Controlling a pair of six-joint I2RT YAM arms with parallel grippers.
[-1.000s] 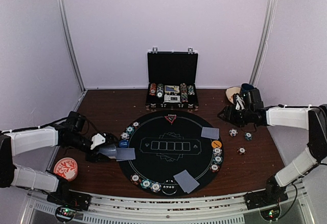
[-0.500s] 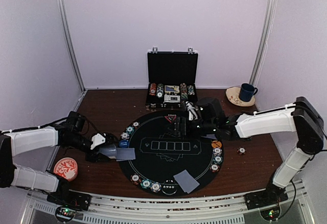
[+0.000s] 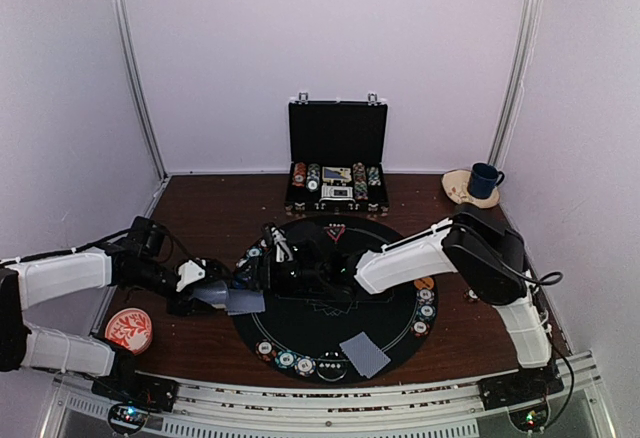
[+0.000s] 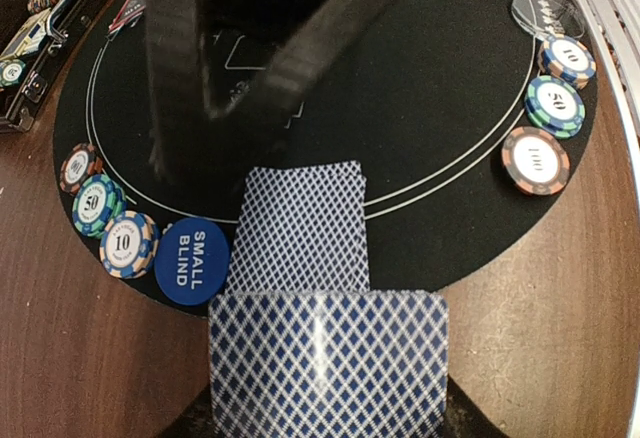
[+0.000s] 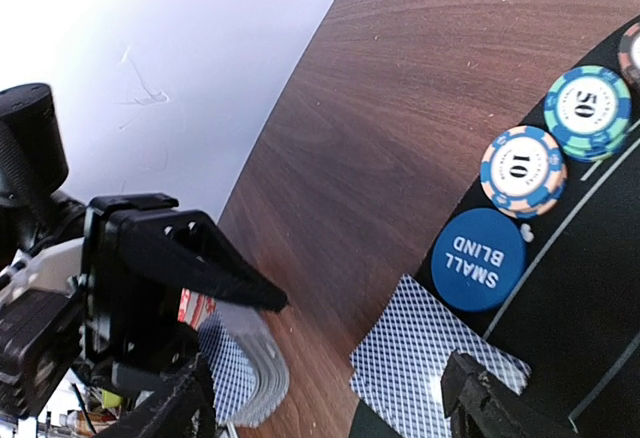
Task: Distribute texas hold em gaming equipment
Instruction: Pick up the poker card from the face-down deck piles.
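My left gripper (image 3: 205, 294) is shut on a deck of blue-backed playing cards (image 4: 328, 363), held low at the left rim of the round black mat (image 3: 300, 330). Two cards lie face down just ahead of the deck, next to the blue SMALL BLIND button (image 4: 191, 260) and striped chips (image 4: 128, 243). My right gripper (image 3: 258, 274) has reached across the mat. It is open and empty above those cards (image 5: 435, 358), facing the left gripper (image 5: 150, 258) and its deck (image 5: 240, 378). Two more cards lie at the mat's front. The red triangle marker (image 3: 334, 231) is at its far rim.
The open black briefcase (image 3: 337, 158) with chip rows stands at the back. A red-and-white dish (image 3: 128, 329) lies at the front left. A blue mug (image 3: 485, 179) stands at the back right. Chips line the mat's front (image 3: 285, 359) and right rim (image 3: 425, 308).
My right arm has swung from the right side of the table across the mat to the left, ending open over the cards by the left gripper. The left arm has not moved.
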